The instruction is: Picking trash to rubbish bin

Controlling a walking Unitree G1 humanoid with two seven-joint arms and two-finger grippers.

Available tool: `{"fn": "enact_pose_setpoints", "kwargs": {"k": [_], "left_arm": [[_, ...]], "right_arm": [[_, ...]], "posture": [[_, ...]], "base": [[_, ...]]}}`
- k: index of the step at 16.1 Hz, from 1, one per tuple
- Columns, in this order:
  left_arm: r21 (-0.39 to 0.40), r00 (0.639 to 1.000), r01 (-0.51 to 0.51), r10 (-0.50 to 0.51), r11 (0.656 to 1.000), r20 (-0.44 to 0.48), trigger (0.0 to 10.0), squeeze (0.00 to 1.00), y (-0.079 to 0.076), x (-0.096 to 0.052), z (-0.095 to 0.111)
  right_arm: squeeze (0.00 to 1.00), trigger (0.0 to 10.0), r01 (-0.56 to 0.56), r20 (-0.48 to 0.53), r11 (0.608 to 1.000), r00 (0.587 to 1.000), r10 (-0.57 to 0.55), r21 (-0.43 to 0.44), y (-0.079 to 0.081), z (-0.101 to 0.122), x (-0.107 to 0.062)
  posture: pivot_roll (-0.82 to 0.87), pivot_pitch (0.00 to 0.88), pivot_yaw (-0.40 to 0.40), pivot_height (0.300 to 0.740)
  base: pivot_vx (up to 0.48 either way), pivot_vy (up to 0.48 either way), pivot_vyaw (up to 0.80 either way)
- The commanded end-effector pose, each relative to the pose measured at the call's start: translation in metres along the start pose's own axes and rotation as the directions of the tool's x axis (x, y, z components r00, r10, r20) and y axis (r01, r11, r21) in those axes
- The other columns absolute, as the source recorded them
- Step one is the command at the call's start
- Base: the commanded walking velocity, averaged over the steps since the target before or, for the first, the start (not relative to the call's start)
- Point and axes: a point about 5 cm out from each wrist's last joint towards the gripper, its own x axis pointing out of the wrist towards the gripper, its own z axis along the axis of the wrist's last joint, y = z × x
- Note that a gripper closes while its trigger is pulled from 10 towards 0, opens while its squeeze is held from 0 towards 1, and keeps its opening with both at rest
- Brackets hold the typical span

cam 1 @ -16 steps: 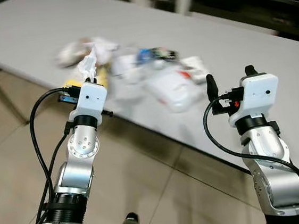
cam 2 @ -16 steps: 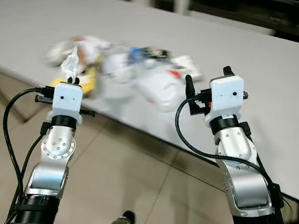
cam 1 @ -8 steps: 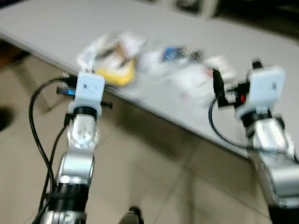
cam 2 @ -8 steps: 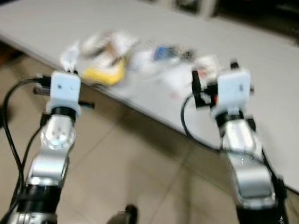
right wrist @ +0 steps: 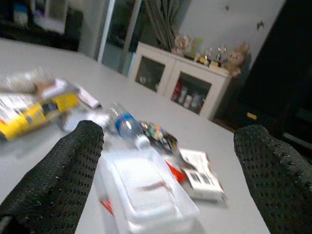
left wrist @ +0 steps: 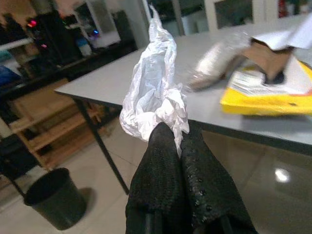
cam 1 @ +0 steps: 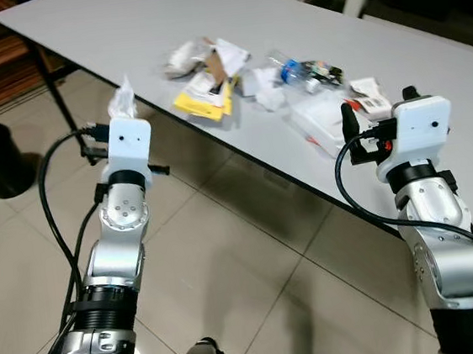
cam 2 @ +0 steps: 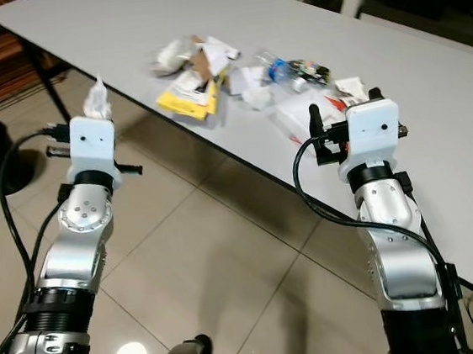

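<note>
A long grey bench [cam 1: 119, 24] on dark legs stands on a glossy beige tiled floor [cam 1: 255, 268]. Wooden shelving [left wrist: 46, 122] lies beyond its end. A white glass-door cabinet [right wrist: 180, 85] stands against the far wall.

The counter [cam 1: 144, 26] and floor [cam 1: 228, 254] are being viewed from above by both eye cameras; the counter is being viewed closely, nearly level, along each wrist's fingers [left wrist: 165, 165].

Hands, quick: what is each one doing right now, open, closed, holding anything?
Left hand: closed on a crumpled white plastic bag.
Right hand: open, holding nothing, facing the table.
</note>
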Motion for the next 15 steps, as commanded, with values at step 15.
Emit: {"fn": "enact_pose_setpoints", "kwargs": {"k": [15], "left_arm": [[0.026, 0.997, 0.037, -0.035, 0.999, -0.073, 0.0, 0.00, 0.011, -0.018, -0.012]], "right_arm": [[0.00, 10.0, -0.270, -0.094, 0.959, 0.961, 0.262, -0.085, -0.013, -0.029, 0.061]], "posture": [[0.42, 0.267, -0.095, 0.740]], "base": [[0.000, 0.000, 0.00]]}}
